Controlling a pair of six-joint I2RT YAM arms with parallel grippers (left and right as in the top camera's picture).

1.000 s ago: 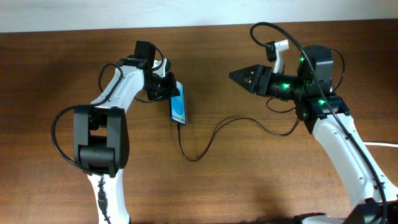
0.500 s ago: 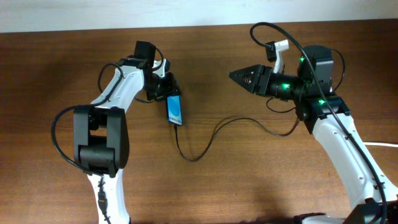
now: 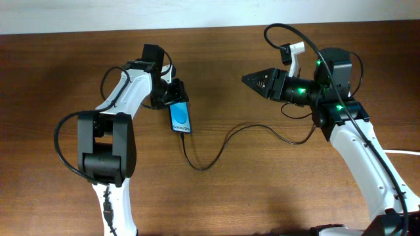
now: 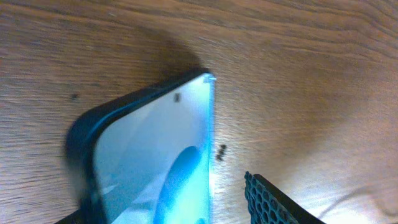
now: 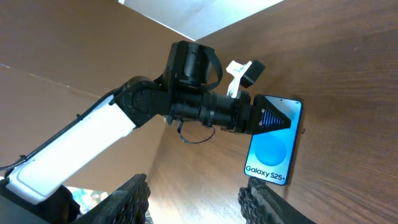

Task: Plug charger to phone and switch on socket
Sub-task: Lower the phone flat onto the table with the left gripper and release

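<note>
The phone (image 3: pixel 180 118) lies tilted on the wood, its blue screen lit; the right wrist view shows the phone (image 5: pixel 273 152) with "Galaxy S25+" on it. My left gripper (image 3: pixel 172 95) sits at its top end. In the left wrist view the phone (image 4: pixel 161 155) fills the space between the jaws, and one finger (image 4: pixel 273 202) stands apart from its right edge. The thin black charger (image 3: pixel 216 152) meets the phone's lower end and curves right toward my right arm. My right gripper (image 5: pixel 194 183) is open and empty, pointing at the phone from the right. The socket is out of view.
A bit of white cord (image 3: pixel 401 152) shows at the overhead's right edge. A pale wall strip (image 3: pixel 210 13) runs along the table's far edge. The left arm's base (image 3: pixel 105 154) stands at the front left.
The phone has gone from tilted on its edge to nearer flat, still tilted, shifting slightly left with the cable's end. The right arm has not moved.
</note>
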